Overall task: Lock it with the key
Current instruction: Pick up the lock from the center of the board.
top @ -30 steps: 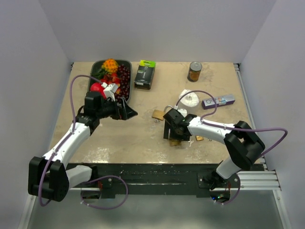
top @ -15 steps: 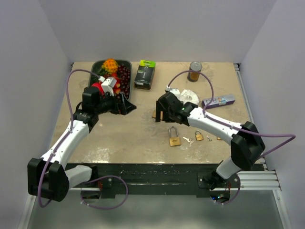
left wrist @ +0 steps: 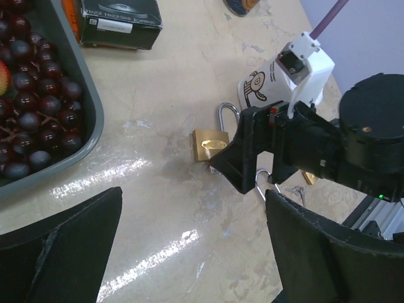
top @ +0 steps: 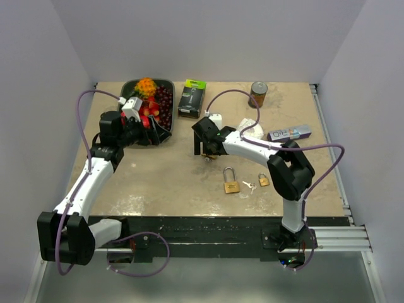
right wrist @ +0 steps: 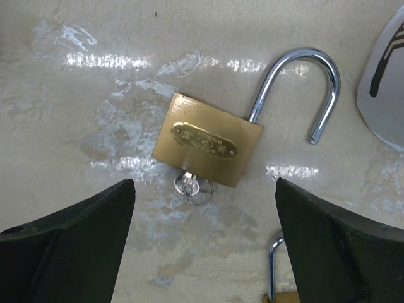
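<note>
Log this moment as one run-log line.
right end effector: open, over padlock | key: in padlock keyhole | shackle: open, not yet locked | left end effector: open, empty

No wording can be read for certain. A black box [left wrist: 117, 22] carries a white label, its print too small to make out. The brass padlock [right wrist: 208, 140] has an oval stamped plate on its face, and the characters there are illegible. A white cup [left wrist: 260, 87] shows a black line drawing of a cartoon figure. A purple-and-white tube [top: 289, 134] and a can [top: 257, 95] bear labels, both blurred.
</note>
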You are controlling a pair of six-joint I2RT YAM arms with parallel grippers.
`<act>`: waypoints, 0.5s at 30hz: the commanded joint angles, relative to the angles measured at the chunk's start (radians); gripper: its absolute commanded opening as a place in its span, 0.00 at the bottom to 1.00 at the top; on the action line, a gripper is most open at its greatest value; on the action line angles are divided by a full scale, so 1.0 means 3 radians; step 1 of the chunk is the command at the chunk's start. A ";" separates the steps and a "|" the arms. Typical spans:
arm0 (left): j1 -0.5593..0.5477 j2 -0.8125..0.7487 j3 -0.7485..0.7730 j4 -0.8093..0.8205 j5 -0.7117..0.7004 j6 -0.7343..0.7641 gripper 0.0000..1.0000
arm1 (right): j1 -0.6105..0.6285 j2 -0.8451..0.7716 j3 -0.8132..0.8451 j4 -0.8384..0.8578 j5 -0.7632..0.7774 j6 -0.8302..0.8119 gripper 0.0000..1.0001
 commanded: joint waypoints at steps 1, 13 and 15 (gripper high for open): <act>0.0117 -0.0052 0.0061 0.0088 0.0045 0.0004 0.99 | -0.0008 0.0163 0.0281 0.0017 0.0223 0.0102 0.95; 0.0368 0.0004 -0.0011 0.0231 0.0326 -0.0098 0.99 | -0.0060 0.0521 0.0440 -0.0100 0.0248 0.0275 0.96; 0.0454 0.0009 -0.0006 0.0262 0.0382 -0.0093 0.99 | -0.0070 0.0536 0.0414 -0.0095 0.0253 0.0301 0.96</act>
